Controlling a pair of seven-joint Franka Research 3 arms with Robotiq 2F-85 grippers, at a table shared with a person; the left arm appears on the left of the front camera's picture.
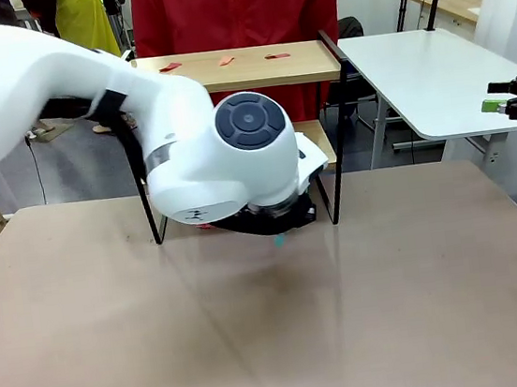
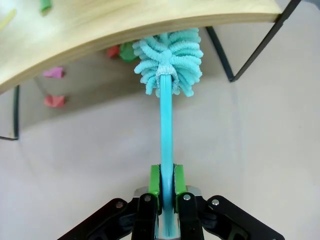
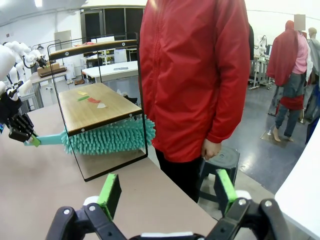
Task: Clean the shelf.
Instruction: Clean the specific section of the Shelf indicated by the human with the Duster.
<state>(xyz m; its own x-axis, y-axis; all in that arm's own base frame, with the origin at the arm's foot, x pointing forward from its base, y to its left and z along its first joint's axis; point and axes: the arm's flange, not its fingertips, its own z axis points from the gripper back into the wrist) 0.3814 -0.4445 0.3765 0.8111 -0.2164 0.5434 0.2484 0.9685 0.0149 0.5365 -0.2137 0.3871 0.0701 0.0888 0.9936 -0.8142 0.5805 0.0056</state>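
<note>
Bright, even indoor light in all three views. A ceiling strip lamp point(image 3: 38, 3) glares in the top left corner of the right wrist view. The matte beige worktop point(image 1: 258, 345) carries a pale sheen and faint streaked reflections in the front view.

Left wrist view: the wide-angle lens bows the light wooden board of the black-framed shelf point(image 2: 100, 30) into an arc, with dim shade beneath it. The teal fluffy duster on a plastic handle point(image 2: 170, 60) is sharp at centre.

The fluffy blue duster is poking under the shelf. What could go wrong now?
1. The duster head sits right under the lower board; pushing up could tip the shelf.
2. Sweeping the scraps beneath it outward might send them toward the person standing close.
3. The left gripper pinches only the thin handle, which may bend or twist.
</note>
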